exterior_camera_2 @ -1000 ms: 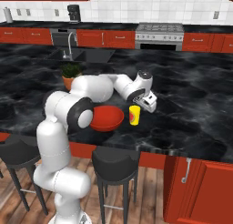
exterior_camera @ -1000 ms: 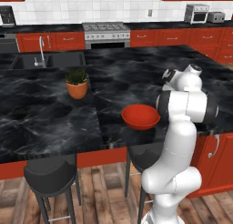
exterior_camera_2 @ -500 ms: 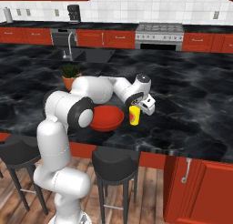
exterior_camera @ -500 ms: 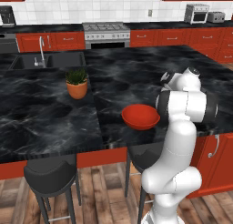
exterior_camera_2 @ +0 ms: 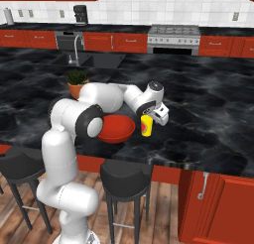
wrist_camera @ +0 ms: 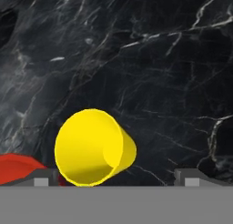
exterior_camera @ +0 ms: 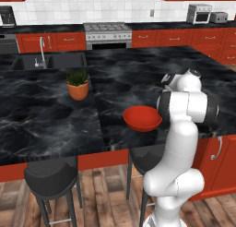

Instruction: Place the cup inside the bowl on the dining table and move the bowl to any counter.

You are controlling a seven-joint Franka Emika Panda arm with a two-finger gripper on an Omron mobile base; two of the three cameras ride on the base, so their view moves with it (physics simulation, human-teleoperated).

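Currently the gripper (exterior_camera_2: pixel 158 120), jaws wide and empty, hovers just above the cup (exterior_camera_2: pixel 146 125) beside the bowl (exterior_camera_2: pixel 115 129); centre the cup between the fingers before descending and closing.

Readable text: none found.
Cup (wrist_camera: pixel 93 147): yellow with a red mark, no lettering made out.
Bowl (exterior_camera_2: pixel 115 128): plain red, no mark seen.
Far appliances: too small to read.
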